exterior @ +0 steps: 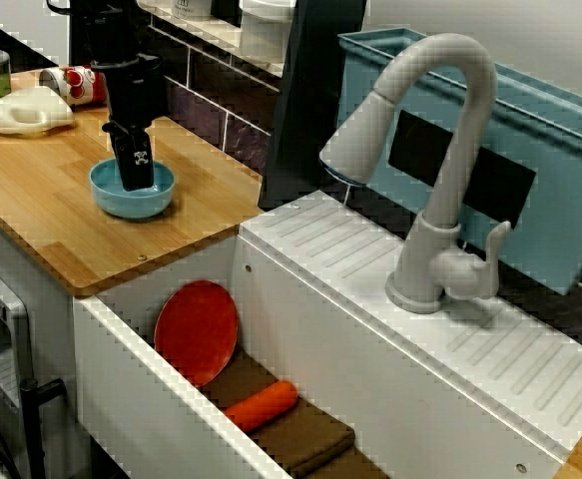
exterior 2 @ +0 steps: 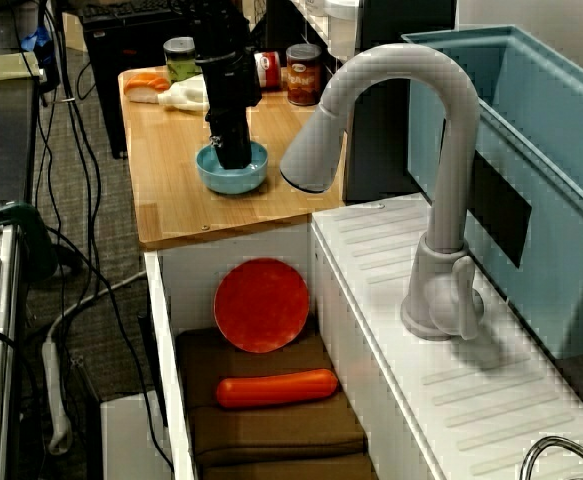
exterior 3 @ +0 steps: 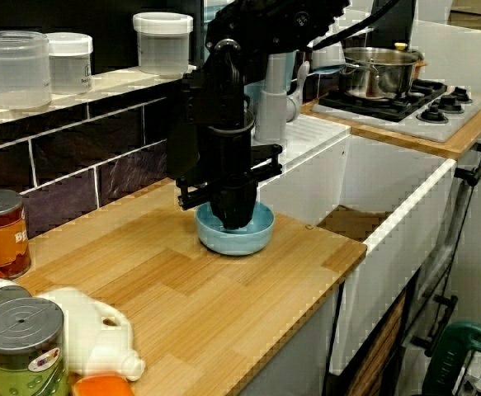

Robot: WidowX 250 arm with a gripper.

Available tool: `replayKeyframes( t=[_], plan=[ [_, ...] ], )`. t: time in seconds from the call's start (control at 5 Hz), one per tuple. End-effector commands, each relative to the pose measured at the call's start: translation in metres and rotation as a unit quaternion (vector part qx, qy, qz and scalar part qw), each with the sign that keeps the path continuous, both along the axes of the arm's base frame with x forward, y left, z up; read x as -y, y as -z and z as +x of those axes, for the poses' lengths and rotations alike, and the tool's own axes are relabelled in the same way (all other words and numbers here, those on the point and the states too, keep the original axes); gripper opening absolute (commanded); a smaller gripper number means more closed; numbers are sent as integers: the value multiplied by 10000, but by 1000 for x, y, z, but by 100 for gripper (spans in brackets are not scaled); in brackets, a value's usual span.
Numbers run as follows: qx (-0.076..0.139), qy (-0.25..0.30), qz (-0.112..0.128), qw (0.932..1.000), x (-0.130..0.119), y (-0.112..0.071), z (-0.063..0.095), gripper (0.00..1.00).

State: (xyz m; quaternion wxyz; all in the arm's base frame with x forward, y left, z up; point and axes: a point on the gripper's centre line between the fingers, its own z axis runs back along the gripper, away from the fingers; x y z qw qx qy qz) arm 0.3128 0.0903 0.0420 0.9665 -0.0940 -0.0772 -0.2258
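A light blue bowl (exterior: pixel 163 203) stands on the wooden counter (exterior: pixel 51 220) near the sink's edge. My black gripper (exterior: pixel 136 178) points straight down with its fingertips inside the bowl. In the view along the sink the gripper (exterior 2: pixel 234 156) fills the middle of the bowl (exterior 2: pixel 249 181). Seen from the counter side, the gripper (exterior 3: pixel 233 216) hides the inside of the bowl (exterior 3: pixel 255 238). The fingertips show above the bowl's near rim, but neither their spacing nor anything between them shows.
In the sink a red plate (exterior: pixel 196 332) leans on the wall, with an orange carrot (exterior: pixel 261 406) on a brown cloth (exterior: pixel 305 439). A grey faucet (exterior: pixel 440 150) and teal bin (exterior: pixel 540 160) stand behind. Cans (exterior 3: pixel 1 231) and a white bottle (exterior 3: pixel 91 338) crowd the counter's far end.
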Motion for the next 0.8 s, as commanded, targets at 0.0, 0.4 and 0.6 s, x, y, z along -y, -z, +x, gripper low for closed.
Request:
replayKeyframes(
  t=[0.0, 0.4, 0.6],
  plan=[
    [44, 107, 57, 9999, 2, -5, 4, 0],
    [-279, 419, -218, 9985, 13, -2, 9, 0],
    [-377, 470, -283, 9978, 17, 1, 10, 0]
  ],
)
